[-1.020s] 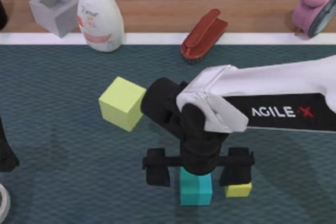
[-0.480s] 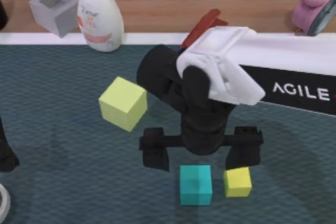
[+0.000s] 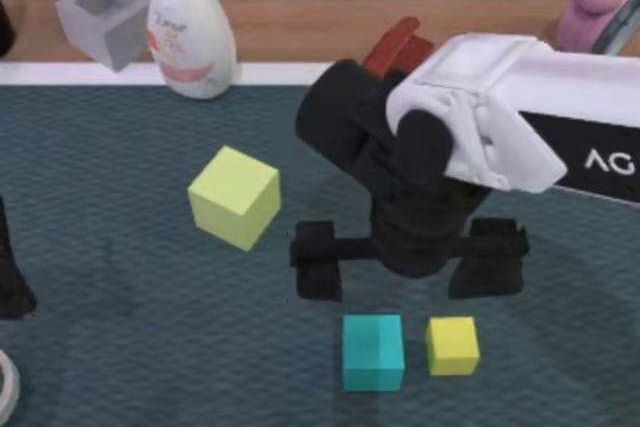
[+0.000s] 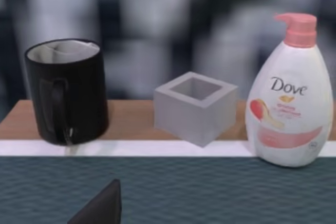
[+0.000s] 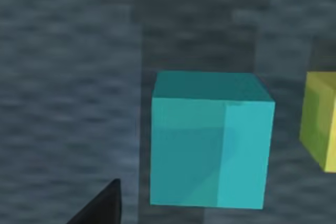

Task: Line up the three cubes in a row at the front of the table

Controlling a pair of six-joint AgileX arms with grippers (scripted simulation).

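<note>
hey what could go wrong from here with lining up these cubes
The right gripper hangs open just behind the teal cube and small yellow cube; a low swing might knock them out of line. The pale yellow-green cube sits rotated and apart, so a grasp could slip. Left arm parked at the table's left edge.

Grey hollow block (image 4: 195, 107): placed on the wooden band, between mug and bottle.
Black mug (image 4: 66, 91): upright.
Dove pump bottle (image 4: 290, 106): upright.
Red brush (image 3: 397, 43): partly hidden.
Pink object (image 3: 598, 9): located at right edge.
</note>
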